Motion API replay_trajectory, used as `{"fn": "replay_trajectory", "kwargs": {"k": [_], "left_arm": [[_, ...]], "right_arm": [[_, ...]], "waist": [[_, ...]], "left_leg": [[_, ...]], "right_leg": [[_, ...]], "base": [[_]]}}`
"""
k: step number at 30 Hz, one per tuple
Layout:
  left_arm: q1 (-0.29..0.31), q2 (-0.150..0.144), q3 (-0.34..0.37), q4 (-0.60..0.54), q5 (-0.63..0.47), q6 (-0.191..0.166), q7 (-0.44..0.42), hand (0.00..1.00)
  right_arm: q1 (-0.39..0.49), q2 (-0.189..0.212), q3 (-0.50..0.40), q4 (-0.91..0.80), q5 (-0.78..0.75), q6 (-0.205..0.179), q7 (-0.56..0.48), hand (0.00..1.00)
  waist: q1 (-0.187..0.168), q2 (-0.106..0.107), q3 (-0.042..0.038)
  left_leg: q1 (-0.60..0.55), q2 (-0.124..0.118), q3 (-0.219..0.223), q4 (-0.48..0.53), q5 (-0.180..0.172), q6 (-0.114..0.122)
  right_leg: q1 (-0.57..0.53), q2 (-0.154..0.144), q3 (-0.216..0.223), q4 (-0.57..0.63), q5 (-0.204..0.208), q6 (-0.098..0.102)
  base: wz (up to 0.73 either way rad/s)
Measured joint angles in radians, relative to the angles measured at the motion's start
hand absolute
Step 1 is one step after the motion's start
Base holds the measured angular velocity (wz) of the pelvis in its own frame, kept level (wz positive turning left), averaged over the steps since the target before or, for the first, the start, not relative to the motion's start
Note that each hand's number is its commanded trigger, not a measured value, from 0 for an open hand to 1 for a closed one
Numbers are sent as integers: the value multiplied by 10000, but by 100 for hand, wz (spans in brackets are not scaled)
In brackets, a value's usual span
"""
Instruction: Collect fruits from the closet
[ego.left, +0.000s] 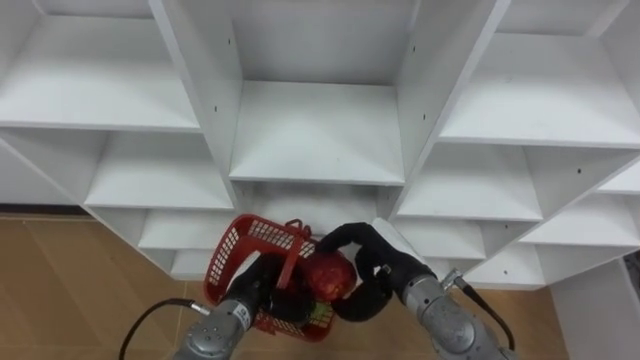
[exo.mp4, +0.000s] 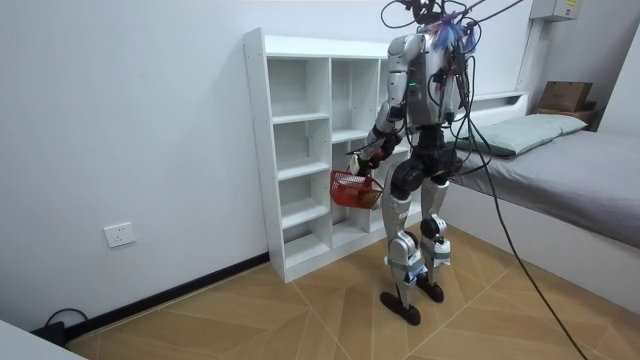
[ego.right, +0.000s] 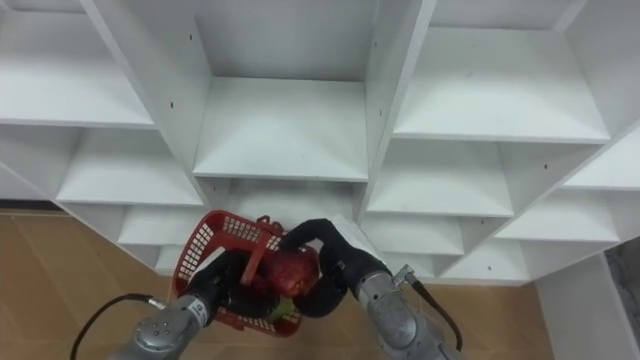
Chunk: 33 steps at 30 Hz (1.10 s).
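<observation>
Shelves (ego.left: 315, 130) behind right hand (ego.left: 378, 262), apple (ego.left: 328, 277) over basket (ego.left: 238, 250)

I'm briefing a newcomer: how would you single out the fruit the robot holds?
Start at the white shelf unit; in front of its lower shelves the left hand holds a red basket. Above the basket the right hand curls round the red fruit, round and red, unlike the greenish piece lying inside.
</observation>
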<state>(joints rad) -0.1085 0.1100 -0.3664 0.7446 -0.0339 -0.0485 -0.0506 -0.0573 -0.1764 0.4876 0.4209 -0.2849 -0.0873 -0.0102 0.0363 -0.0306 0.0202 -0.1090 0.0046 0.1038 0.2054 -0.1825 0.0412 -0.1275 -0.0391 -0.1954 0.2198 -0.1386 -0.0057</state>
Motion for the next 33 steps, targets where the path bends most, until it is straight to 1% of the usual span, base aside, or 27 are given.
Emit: {"fn": "replay_trajectory", "kwargs": {"k": [5,6,7,8,9,17,33], "left_arm": [[-1,-18,-60,2,-5,0,-1,100],[-1,-18,-68,9,-6,0,-1,100],[-6,-19,-122,9,-17,0,-2,100],[-11,-30,-193,6,-31,0,-7,100],[-11,-37,-223,7,-31,0,-16,100],[-2,-54,-500,16,-30,2,-161,100],[-4,-54,-517,88,-26,3,-307,100]], "right_arm": [[-86,80,4,167,-35,0,-141,100],[-135,105,5,251,-34,0,-153,78],[-246,133,15,394,-7,6,-188,51],[-297,130,15,398,-3,9,-217,16],[-324,131,16,399,-3,9,-216,0],[-518,170,12,464,12,11,-218,0],[-534,258,12,613,21,12,-219,0]], "waist": [[8,79,3],[9,82,4],[-3,85,5],[0,85,5],[1,84,5],[0,81,7],[-5,51,23]], "left_leg": [[19,-2,-2,1,2,-1],[29,-3,0,2,3,-1],[35,-2,7,6,3,-1],[34,-2,7,6,3,-1],[37,-3,9,6,3,-1],[61,-1,13,-6,3,-1],[63,-3,10,-11,2,-1]], "right_leg": [[8,-5,-23,-2,0,0],[15,-6,-25,-2,0,0],[22,-7,-42,-2,0,0],[27,-9,-56,-2,0,0],[28,-10,-57,-1,0,0],[43,-9,-63,-1,0,0],[42,-9,-58,-1,0,0]], "base": [[0],[0],[0],[0],[0],[0],[0]]}}
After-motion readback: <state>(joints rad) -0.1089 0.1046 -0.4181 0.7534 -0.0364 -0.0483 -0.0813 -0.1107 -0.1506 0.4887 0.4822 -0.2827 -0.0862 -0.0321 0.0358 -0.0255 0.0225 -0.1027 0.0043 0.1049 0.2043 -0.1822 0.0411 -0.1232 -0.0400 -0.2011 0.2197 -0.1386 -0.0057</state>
